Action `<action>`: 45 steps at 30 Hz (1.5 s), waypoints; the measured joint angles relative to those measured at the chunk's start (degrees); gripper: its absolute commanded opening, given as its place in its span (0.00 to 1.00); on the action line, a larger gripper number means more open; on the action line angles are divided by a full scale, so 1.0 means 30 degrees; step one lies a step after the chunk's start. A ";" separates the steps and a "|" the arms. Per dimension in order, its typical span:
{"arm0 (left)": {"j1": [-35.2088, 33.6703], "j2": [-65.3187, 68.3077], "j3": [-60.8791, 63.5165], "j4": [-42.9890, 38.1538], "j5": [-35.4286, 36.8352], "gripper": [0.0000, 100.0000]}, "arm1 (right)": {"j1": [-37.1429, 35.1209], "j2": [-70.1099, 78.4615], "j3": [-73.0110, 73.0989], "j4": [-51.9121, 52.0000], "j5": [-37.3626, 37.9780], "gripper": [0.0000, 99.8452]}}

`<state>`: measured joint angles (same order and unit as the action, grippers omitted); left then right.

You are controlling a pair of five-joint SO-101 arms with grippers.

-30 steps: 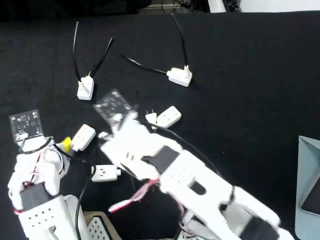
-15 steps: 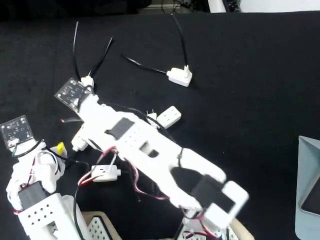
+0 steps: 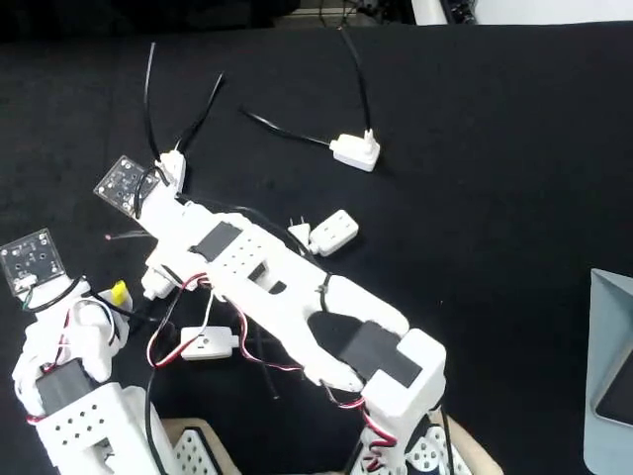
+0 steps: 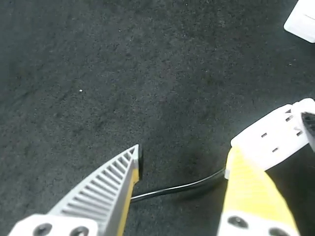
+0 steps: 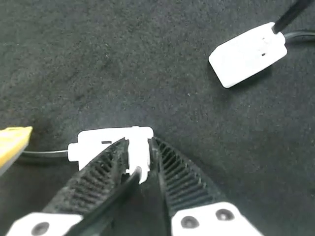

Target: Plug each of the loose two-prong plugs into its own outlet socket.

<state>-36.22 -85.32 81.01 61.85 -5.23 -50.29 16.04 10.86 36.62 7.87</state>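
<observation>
A white outlet socket (image 5: 106,142) with a thin black cable lies on the black cloth near the left arm. My right gripper (image 5: 139,145) is shut on a plug with a black cable at this socket, one ribbed finger on each side. In the high view the right arm (image 3: 257,277) stretches over that socket (image 3: 151,284). My left gripper (image 4: 183,157) stands open just beside it, with the socket's slotted face (image 4: 275,135) at the tip of its yellow finger (image 4: 248,189). Two sockets with plugs in them lie farther back. Another plug (image 3: 297,231) lies with its prongs out beside a socket (image 3: 334,231).
Another white socket (image 3: 210,343) lies near the arm bases, and a white block (image 5: 247,54) with a black cable lies beyond the right gripper. Black cables (image 3: 148,94) trail toward the far edge. A grey tray (image 3: 611,366) sits at the right edge.
My right arm has swung left and down to the socket next to the left gripper, its fingers still shut on the plug. The left arm has shifted slightly left.
</observation>
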 measured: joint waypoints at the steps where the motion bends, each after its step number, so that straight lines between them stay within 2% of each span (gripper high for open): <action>1: 0.0000 0.0000 0.0000 0.0000 0.0000 0.28 | 0.0088 0.0000 0.0000 0.0000 0.0000 0.01; 20: 0.0000 0.0000 0.0117 0.0000 0.0000 0.28 | 0.0234 0.1553 -0.0879 0.1231 0.0000 0.01; 34: -0.0029 0.0000 0.0117 -0.0117 0.0000 0.28 | 0.0381 0.3722 -0.3780 0.2549 0.0029 0.01; 38: -0.0029 0.0000 0.0117 -0.0117 0.0000 0.28 | 0.1465 0.3868 -0.4454 0.2725 0.0088 0.01; 45: -0.0029 0.0000 0.0117 -0.0117 0.0000 0.28 | 0.5656 0.3956 -0.6535 0.2784 0.0117 0.01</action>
<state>-36.31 -85.32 81.36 61.49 -5.23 -33.32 27.91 -8.75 44.97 8.22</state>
